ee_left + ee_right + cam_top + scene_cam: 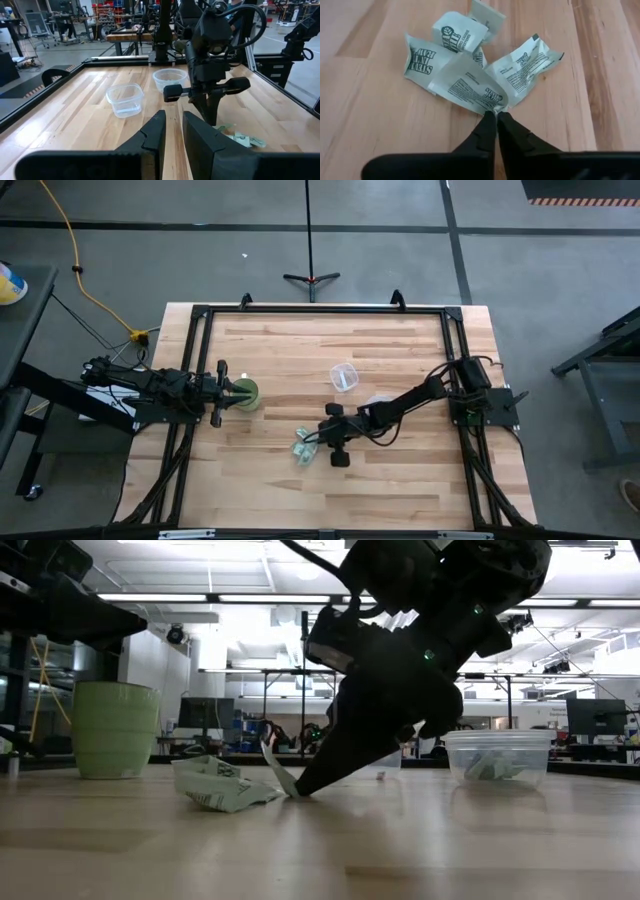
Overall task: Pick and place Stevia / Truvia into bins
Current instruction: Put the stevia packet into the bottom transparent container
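From the high view we see the right gripper (318, 438) reaching across the middle of the wooden desk (400, 480) to a small heap of sweetener packets (303, 448) near the front centre. Two clear cups stand behind it: one cup (344, 376) sits alone toward the back, and the other cup (378, 402) is partly under the right arm. The left gripper (236, 391) waits at the left side of the desk, right at a solid green cup (246, 393).

In the low view we find the right gripper tipped steeply down, its tip meeting the desk at the edge of the crumpled packets (222, 784). The green cup (115, 729) stands to the left, and a clear cup (497, 758) on the right has packets inside.

Through the left wrist view we look past the left gripper's own fingers (155, 133), which stand a narrow gap apart with nothing between them. Beyond them are both clear cups (124, 99) (169, 79), the right arm, and packets (240, 138) beside it.

In the right wrist view the fingers (487, 128) are pinched nearly together on the corner of one packet (470, 86), which lies on top of the heap of others.
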